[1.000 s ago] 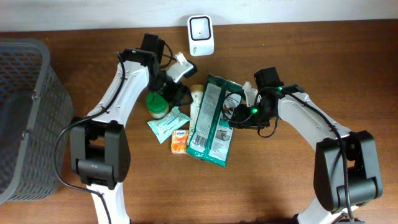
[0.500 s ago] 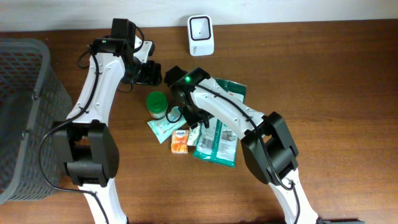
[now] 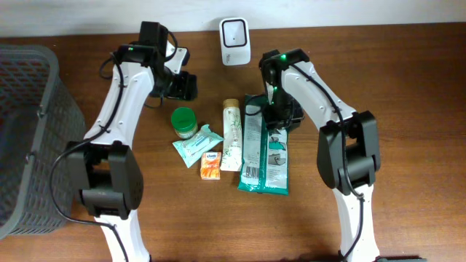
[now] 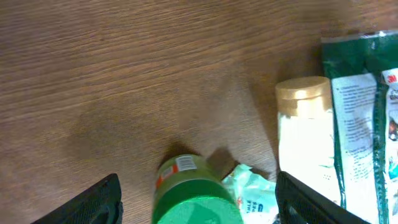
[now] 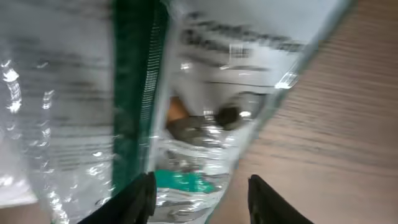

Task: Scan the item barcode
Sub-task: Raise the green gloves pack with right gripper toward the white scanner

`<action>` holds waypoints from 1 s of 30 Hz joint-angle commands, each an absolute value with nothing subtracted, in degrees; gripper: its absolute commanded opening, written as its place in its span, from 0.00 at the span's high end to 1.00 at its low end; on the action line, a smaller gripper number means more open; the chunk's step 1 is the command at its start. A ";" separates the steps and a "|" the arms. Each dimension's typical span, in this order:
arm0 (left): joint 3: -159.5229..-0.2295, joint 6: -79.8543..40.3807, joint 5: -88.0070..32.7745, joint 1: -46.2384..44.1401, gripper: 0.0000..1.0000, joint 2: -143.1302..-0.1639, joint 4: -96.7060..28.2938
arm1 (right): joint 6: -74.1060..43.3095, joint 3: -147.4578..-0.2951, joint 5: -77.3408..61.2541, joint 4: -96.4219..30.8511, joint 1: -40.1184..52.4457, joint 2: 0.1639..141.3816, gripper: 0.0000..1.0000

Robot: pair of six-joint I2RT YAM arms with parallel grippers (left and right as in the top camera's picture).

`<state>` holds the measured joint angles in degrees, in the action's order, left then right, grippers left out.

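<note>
A white barcode scanner (image 3: 234, 40) stands at the table's far edge. The items lie in a cluster in front of it: a green-lidded jar (image 3: 183, 121), a white tube with a gold cap (image 3: 231, 135) and a long green-and-white packet (image 3: 266, 153). My left gripper (image 3: 182, 86) hovers just behind the jar, wide open. The jar (image 4: 196, 199) sits low between its fingers (image 4: 93, 202), touching neither. My right gripper (image 3: 280, 115) is over the packet's upper end. In the blurred right wrist view its jaws (image 5: 202, 199) stand apart, with the packet's edge (image 5: 186, 124) partly between them.
A small teal-and-white sachet (image 3: 196, 143) and an orange box (image 3: 210, 165) lie in front of the jar. A grey mesh basket (image 3: 29, 131) fills the left side. Bare wood (image 3: 408, 109) stretches to the right of the packet.
My right arm has swung from over the left items back to the packet's upper end. The packet now lies straighter and the tube is uncovered. The left gripper shifted slightly right and opened wider.
</note>
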<state>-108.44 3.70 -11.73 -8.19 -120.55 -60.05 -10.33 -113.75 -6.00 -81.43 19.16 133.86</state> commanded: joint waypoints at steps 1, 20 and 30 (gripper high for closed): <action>-109.45 6.96 -12.34 -9.74 0.23 -121.64 -59.94 | -5.50 -116.11 -20.38 -79.40 19.64 134.56 0.57; -109.45 6.74 -11.53 -8.08 0.01 -121.95 -57.58 | -2.35 -120.33 -8.27 -75.05 28.80 136.03 0.47; -109.45 6.74 -11.53 -8.08 0.01 -121.95 -57.58 | -3.88 -119.07 -7.49 -77.06 27.79 136.09 0.54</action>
